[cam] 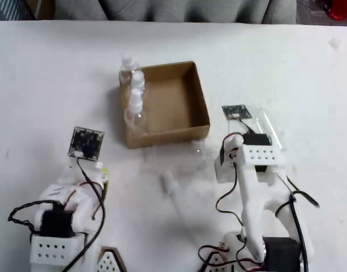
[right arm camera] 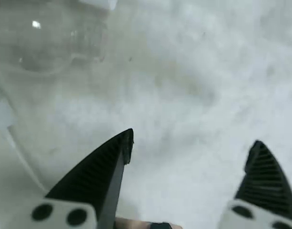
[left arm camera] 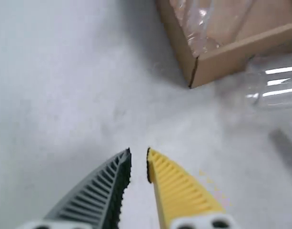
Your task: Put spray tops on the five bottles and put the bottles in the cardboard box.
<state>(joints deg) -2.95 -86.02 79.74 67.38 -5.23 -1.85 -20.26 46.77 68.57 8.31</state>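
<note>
**A:** Where are the bottles?

**B:** A row of clear bottles [cam: 135,96] with white spray tops [cam: 138,78] sits inside the cardboard box [cam: 187,113], along one wall. They overlap and are see-through, so I cannot count them or tell whether they are upright or lying down.

**A:** Is anything outside the box?

**B:** In the left wrist view a loose bottle [left arm camera: 274,86] lies on the worktop [left arm camera: 65,71], just beside a corner of the box. The picture's edge cuts it off and its neck is out of sight. From above, a small whitish piece [cam: 167,182] lies near the box on the arms' side. It is too faint to name.

**A:** And the left claw?

**B:** The left claw [left arm camera: 138,160] is narrow, with only a sliver between its grey and yellow tips. It holds nothing and is over bare worktop near that same corner of the box.

**A:** The right one?

**B:** The right claw [right arm camera: 193,140] is spread wide with nothing between its black fingers. A blurred bottle [right arm camera: 55,43] lies ahead of it, partly cut off. From above, its own arm hides the claw, beside the box's other near corner.
</note>
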